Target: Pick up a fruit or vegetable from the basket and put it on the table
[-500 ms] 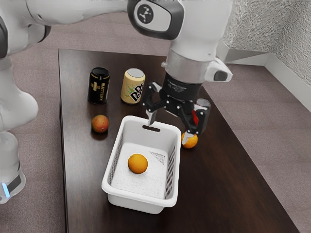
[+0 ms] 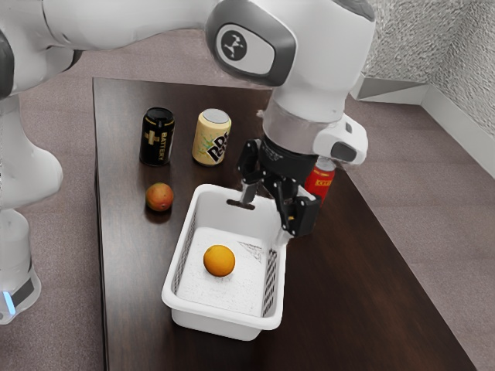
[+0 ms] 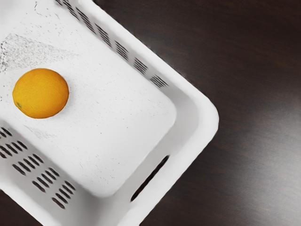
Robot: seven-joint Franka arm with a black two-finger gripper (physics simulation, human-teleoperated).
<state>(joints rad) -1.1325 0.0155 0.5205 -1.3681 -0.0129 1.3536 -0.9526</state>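
My open claw [image 2: 265,215] hangs over the basket's [image 2: 216,318] slotted end.
The orange [image 2: 220,261] sits inside, apart from the walls; bare table [image 2: 356,294] stretches wide toward the exterior view's right, with a narrower strip along its left edge. Since the earlier frame I've turned and dipped slightly, baring more red can [image 2: 320,182]; the orange stayed put.

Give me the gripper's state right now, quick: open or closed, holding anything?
Gripper: open, jaws apart, holding nothing; it hovers near the end of the basket with the visible handle slot, and the orange lies inside.
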